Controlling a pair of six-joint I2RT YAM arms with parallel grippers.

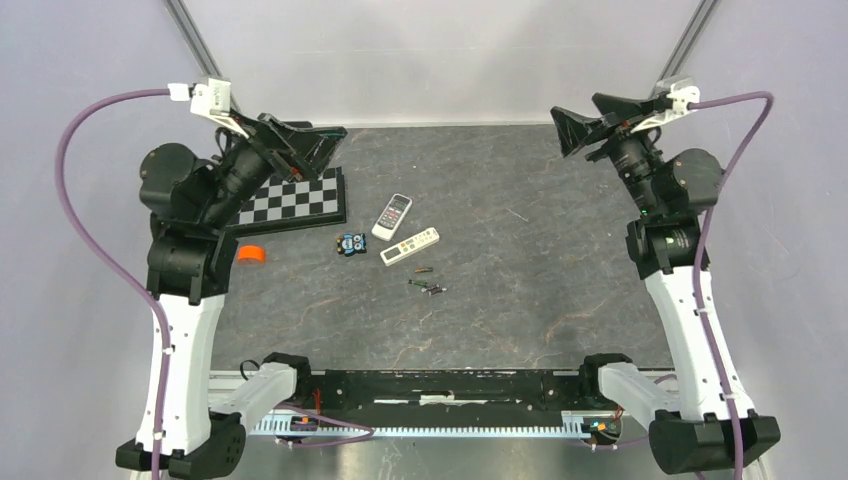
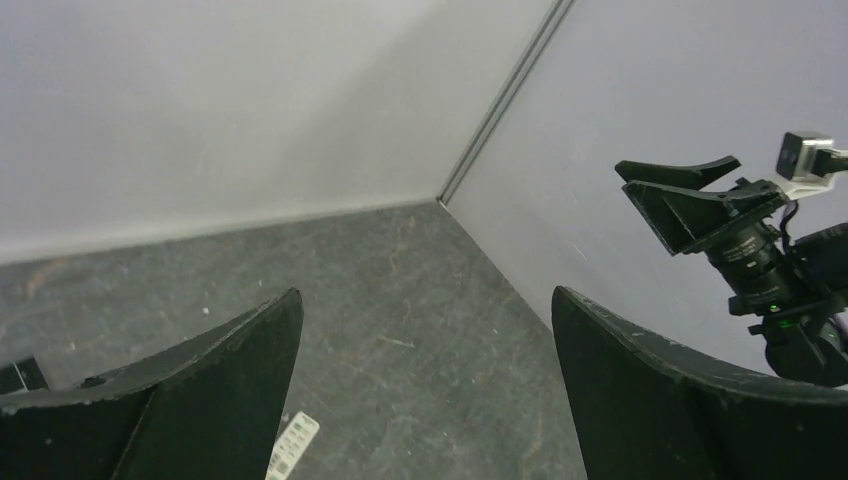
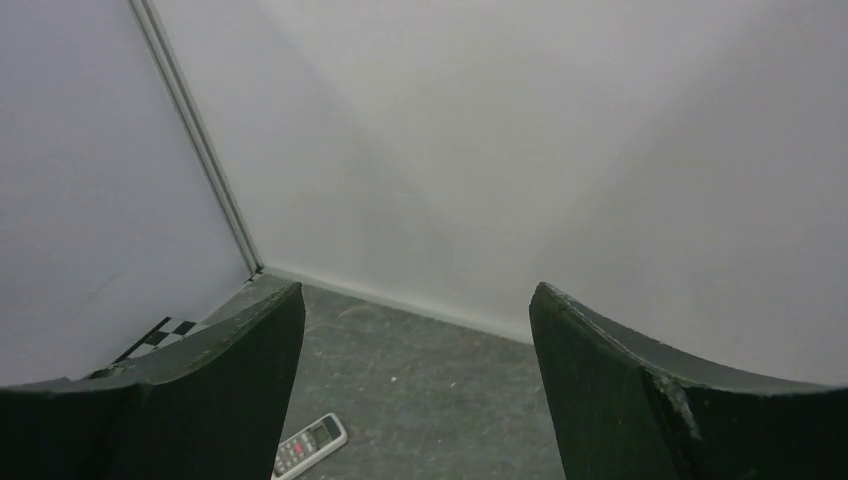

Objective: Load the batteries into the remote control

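Left arm: your left gripper hangs high at the far left over the checkerboard, jaws spread wide with nothing between them.
Right arm: your right gripper is raised at the far right corner, jaws also wide and empty.
Task's thing: the batteries lie loose and close together on the table near its middle, on the near side of the remotes and well apart from both arms.
Remotes: the upper remote sits angled, and the lower remote is the one nearest the batteries. You cannot tell from these views which one has an open bay.
Clutter: a small blue object sits just left of the lower remote, and an orange object lies beside the left arm. Leave both alone.
Step in hand: judging by the layout, nothing has been picked, so this is the first approach.
Doing it well: settle which remote you are loading before you descend. Choose the outermost battery, narrow the jaws on the way down so the fingers do not sweep its neighbours, and close across its middle with its long axis level. Use the other arm to steady the remote.
Risk: these cylinders probably roll at a nudge, so come straight down, not in from the side.
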